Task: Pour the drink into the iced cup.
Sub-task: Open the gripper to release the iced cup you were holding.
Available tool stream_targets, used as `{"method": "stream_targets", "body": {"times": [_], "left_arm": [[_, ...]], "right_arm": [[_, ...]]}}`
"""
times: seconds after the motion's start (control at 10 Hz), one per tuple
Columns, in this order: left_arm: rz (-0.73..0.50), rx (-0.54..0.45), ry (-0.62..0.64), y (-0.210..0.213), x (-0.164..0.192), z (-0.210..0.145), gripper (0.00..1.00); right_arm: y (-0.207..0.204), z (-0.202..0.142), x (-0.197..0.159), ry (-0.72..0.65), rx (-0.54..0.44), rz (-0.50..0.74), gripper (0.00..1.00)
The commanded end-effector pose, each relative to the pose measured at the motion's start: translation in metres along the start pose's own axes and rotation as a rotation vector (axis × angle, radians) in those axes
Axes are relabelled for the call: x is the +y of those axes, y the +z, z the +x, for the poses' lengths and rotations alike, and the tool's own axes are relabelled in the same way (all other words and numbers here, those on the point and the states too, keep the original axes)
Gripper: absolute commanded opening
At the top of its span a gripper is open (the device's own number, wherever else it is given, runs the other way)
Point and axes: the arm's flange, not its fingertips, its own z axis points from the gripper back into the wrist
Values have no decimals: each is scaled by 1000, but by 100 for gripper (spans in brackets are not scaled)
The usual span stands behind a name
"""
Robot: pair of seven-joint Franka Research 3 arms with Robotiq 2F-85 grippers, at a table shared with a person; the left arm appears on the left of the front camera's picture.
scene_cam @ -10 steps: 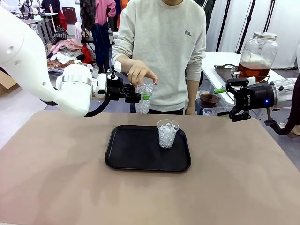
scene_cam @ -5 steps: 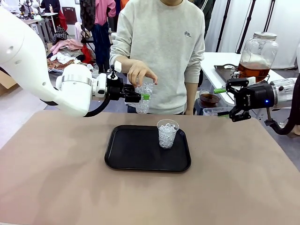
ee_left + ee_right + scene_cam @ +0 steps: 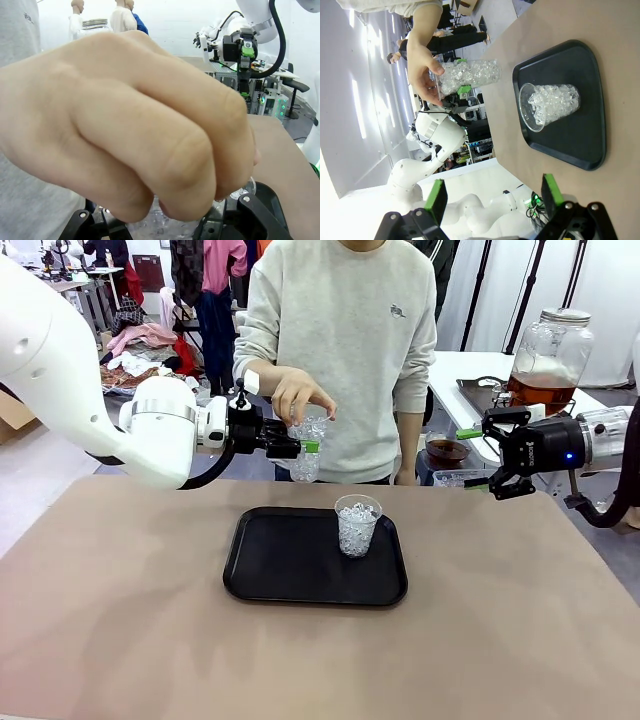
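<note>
the left pincer (image 3: 305,447) is clamped on the side of a raised cup (image 3: 304,462) of ice, and a person's hand (image 3: 300,396) grips that cup's rim just above the pincer. the right pincer (image 3: 472,457) hangs with jaws wide apart, empty. the amber drink (image 3: 540,392) sits in a lidded glass jar (image 3: 552,340) just behind and above the right pincer. a tray cup (image 3: 357,525) of ice stands below it, toward the left pincer, on a black tray (image 3: 270,565) on the surface (image 3: 120,620). the jar looks heavy, smooth and breakable, likely too wide for one pincer. the thin cups would crush, so hold mid-wall, lightly. the print on the right pincer's body is too small to read.
</note>
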Motion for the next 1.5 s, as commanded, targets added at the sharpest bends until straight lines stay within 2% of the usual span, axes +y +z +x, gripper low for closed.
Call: {"method": "stream_targets", "body": {"times": [0.0, 0.2, 0.3, 0.4, 0.5, 0.9, 1.4], "left_arm": [[-2, -4, -5, 0, 0, 4, 61], [7, -1, -9, 0, 2, 1, 61], [20, 2, -12, 1, 3, 1, 74], [21, -5, -10, 2, 4, 1, 94], [20, -11, -6, 3, 5, 2, 100], [22, -9, 14, 19, 2, 6, 100], [10, 3, 43, 78, -14, 11, 100]], "right_arm": [[0, 0, 1, 2, -2, 0, 100], [0, 0, 1, 2, -2, 0, 100], [0, 0, 1, 2, -2, 0, 100], [0, 0, 1, 2, -2, 0, 100], [0, 0, 1, 2, -2, 0, 100], [0, 0, 1, 2, -2, 0, 100], [0, 0, 1, 2, -2, 0, 100]]}}
